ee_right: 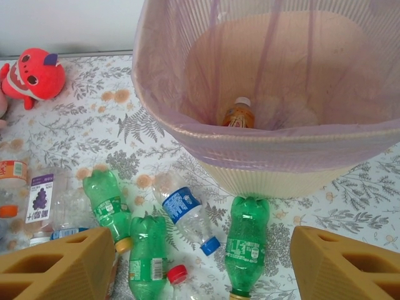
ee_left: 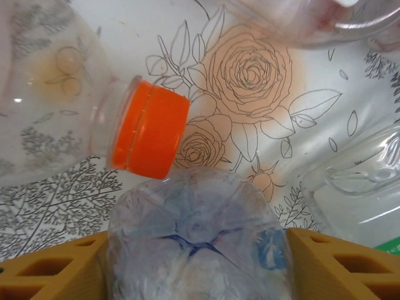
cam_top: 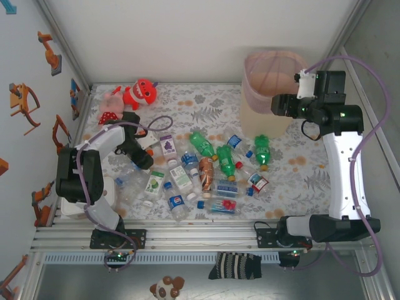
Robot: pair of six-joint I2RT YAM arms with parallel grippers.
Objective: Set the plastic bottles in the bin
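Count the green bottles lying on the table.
3 green bottles: left one, middle one, right one nearest the bin. More could lie hidden inside it.

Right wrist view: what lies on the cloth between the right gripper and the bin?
A green bottle and a clear blue-labelled bottle lie there, seen in the right wrist view.
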